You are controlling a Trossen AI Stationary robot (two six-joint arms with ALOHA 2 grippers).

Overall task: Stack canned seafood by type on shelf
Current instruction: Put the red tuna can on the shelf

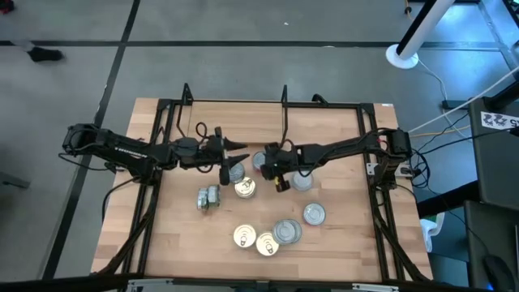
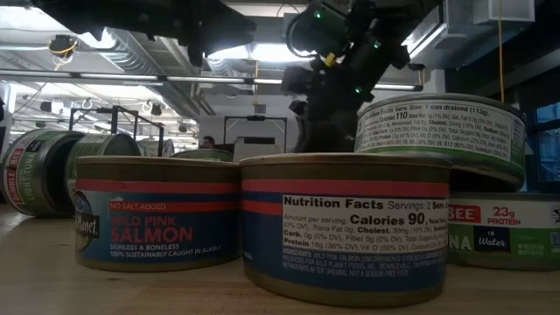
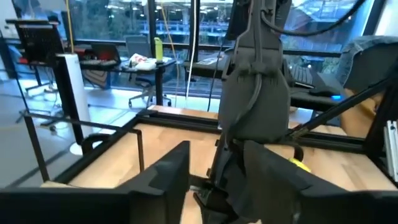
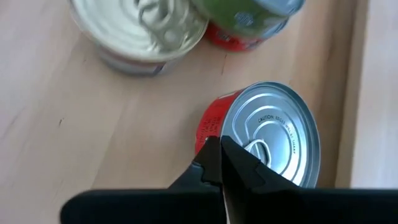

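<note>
Several short round tins of canned seafood stand loose on the tabletop. A red-sided tin (image 4: 267,140) with a silver pull-tab lid stands upright under my right gripper (image 4: 221,155), which is shut and slants down just over the lid's near rim; I cannot tell whether it touches. Beyond it are a silver-lidded tin (image 4: 143,25) and a green-labelled tin on a red one (image 4: 249,15). My left gripper (image 3: 227,186) is level and open beside the right arm (image 3: 255,93), with nothing between its fingers. The shelf's thin black uprights (image 1: 185,91) stand at the far side.
Nearer the front stand two gold-lidded tins (image 1: 243,236), silver-lidded ones (image 1: 286,231) and two tins on their sides (image 1: 208,197). In the low view, blue salmon tins (image 2: 157,210) stand in front and a green-labelled tin (image 2: 442,131) tops another on the right. Black frame rails (image 1: 154,162) flank the table.
</note>
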